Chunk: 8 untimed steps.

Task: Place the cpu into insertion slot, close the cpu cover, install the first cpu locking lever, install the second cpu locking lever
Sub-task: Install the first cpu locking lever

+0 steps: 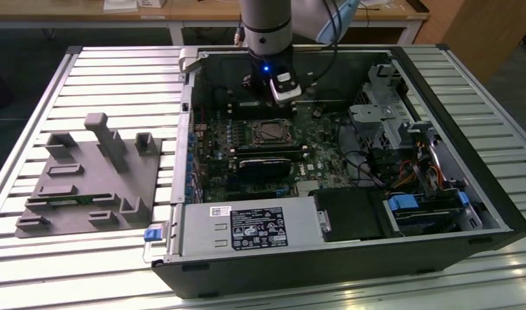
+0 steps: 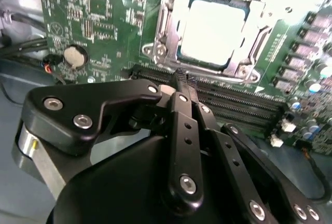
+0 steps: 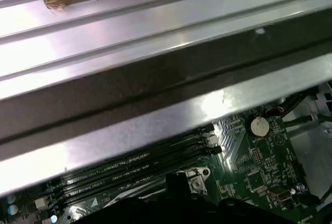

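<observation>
The cpu (image 2: 212, 29) lies flat in the insertion slot (image 1: 271, 132) on the green board, its pale metal top bright in the second wrist view. Around its edges sits the silvery cpu cover (image 2: 167, 24), lying down over the socket. I cannot make out how the locking levers stand. My gripper (image 2: 184, 83) hovers above the memory slots just beside the socket, black fingers (image 2: 179, 111) pressed together with nothing between them. In the exterior view the gripper (image 1: 283, 97) hangs inside the open case, a little behind the socket. A corner of the socket frame (image 3: 196, 180) shows in the first wrist view.
The open computer case (image 1: 495, 213) lies on a slatted metal table. Memory slots (image 2: 238, 102), a coin battery (image 2: 76, 56) and a long black card (image 1: 265, 169) surround the socket. A power supply (image 1: 245, 229) and drive bays (image 1: 422, 210) fill the near side. A grey fixture plate (image 1: 90, 184) lies at the exterior view's left.
</observation>
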Motion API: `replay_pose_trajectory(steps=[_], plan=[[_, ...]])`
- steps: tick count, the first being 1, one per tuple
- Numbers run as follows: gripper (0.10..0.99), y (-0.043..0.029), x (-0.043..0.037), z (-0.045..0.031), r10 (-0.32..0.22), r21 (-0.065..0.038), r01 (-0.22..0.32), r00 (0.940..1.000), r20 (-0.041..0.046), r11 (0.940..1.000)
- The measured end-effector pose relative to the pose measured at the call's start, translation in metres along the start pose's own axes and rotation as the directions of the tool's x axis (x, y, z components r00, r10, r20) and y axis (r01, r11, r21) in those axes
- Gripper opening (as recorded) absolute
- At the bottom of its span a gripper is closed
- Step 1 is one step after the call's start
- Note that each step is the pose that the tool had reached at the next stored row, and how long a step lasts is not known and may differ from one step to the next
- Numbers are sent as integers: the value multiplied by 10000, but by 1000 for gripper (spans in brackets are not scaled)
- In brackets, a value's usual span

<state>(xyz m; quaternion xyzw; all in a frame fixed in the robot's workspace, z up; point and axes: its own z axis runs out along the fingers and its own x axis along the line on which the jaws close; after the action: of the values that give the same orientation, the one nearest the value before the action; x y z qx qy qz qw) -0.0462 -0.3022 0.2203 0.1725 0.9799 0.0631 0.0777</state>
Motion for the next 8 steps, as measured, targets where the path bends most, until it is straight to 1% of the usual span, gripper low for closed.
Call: replay_pose_trajectory(steps=[8], plan=[[106, -86, -33, -9, -54, 375, 50, 9999, 96, 9993]])
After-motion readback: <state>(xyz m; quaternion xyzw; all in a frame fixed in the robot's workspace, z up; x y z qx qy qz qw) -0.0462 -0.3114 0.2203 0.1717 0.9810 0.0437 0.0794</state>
